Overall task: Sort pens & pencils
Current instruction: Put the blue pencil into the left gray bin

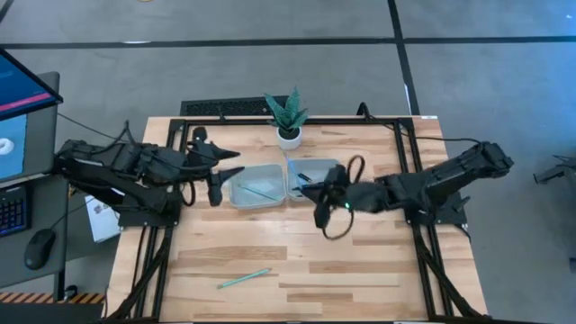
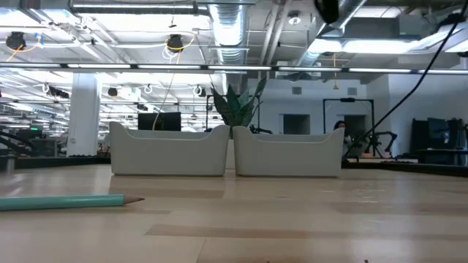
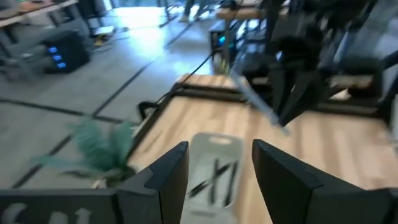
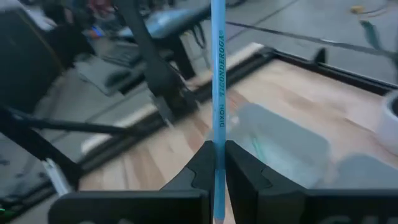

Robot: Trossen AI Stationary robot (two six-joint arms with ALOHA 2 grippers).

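My right gripper (image 1: 317, 193) is shut on a light teal pencil (image 4: 218, 74), just near of the two grey trays and above the table. The left tray (image 1: 256, 187) holds one teal pencil (image 1: 258, 190). The right tray (image 1: 312, 173) holds dark pens (image 3: 214, 180). Another teal pencil (image 1: 243, 279) lies flat on the table near the front edge, and it also shows in the low view (image 2: 66, 202). My left gripper (image 1: 236, 163) is open and empty, just left of the left tray. My right gripper pinches the pencil's shaft (image 4: 217, 163) between its two fingers, close to the end (image 4: 216, 216) that shows under them. The long rest of the pencil sticks out past the fingers. The pencil is lifted clear of the table and trays.
A potted plant (image 1: 288, 117) stands just behind the trays at the table's far edge. Black frame rails (image 1: 153, 261) run along the table's sides. Bare wood lies in front of the trays.
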